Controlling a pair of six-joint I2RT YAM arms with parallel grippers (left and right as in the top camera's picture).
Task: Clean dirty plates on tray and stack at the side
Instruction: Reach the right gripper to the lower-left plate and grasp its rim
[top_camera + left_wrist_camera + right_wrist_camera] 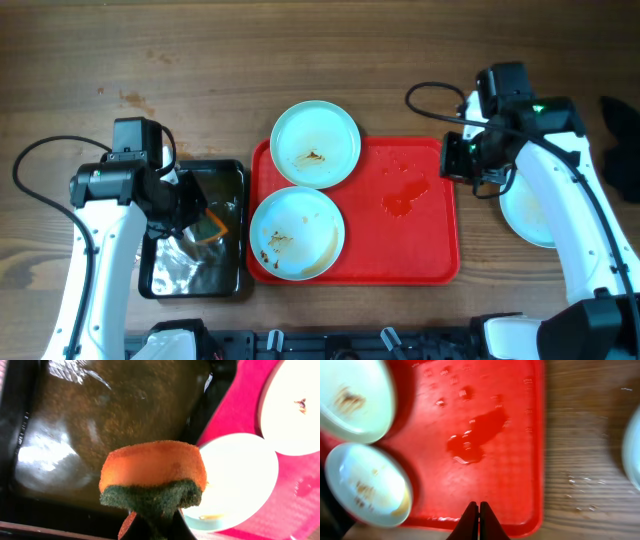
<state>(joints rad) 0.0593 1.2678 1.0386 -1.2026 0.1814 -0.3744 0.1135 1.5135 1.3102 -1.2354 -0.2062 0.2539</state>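
Note:
Two plates with brown smears lie on the left half of the red tray (pixel 400 250): one at the back (pixel 316 145), one at the front (pixel 296 233). A third plate (pixel 525 212) rests on the table right of the tray, partly hidden under my right arm. My left gripper (pixel 155 529) is shut on an orange sponge with a green scrub side (pixel 152 472), held over the black tray (pixel 100 420). My right gripper (pixel 479 512) is shut with nothing in it, hovering over the red tray's (pixel 510 485) right rim.
The black tray (pixel 160 275) left of the red tray holds brownish water. A puddle (pixel 402 200) and droplets wet the red tray's bare right half. Cables loop behind both arms. Bare wood table (pixel 400 60) surrounds everything.

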